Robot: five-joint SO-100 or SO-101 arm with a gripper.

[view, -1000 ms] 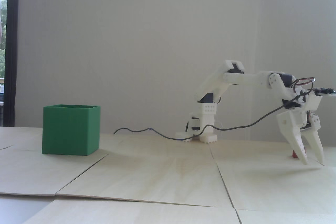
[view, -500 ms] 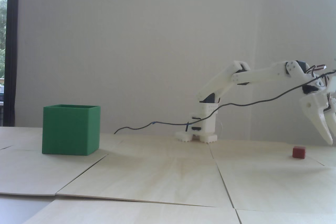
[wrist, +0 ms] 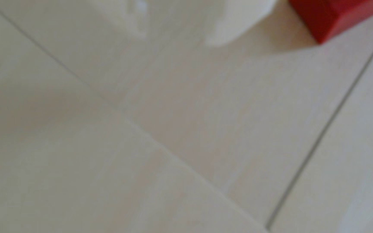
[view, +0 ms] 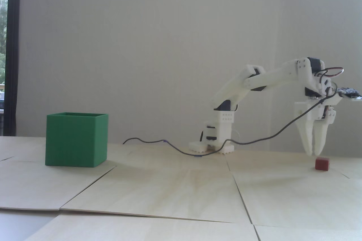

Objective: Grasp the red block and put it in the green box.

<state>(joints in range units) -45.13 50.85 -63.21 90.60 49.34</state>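
Lining up the grasp on the red block

In the fixed view my gripper [view: 314, 153] hangs just above and slightly left of the red block [view: 322, 164], its fingers pressed nearly together and holding nothing. The block rests on the table [view: 181, 193] at the right, well apart from the green box [view: 76, 139] at the far left. I think I must spread the fingers first, shift a little right, then descend straight around the block.

The red block [view: 322, 164] is a plain dark red, brighter red in the blurred wrist view [wrist: 338, 16], and the green box [view: 76, 139] is a plain solid green. The arm [view: 271, 80] and gripper [view: 314, 152] are white with black motors, trailing a dark cable [view: 254, 140]. The desk [view: 169, 190] is pale wood panels with thin dark seams.
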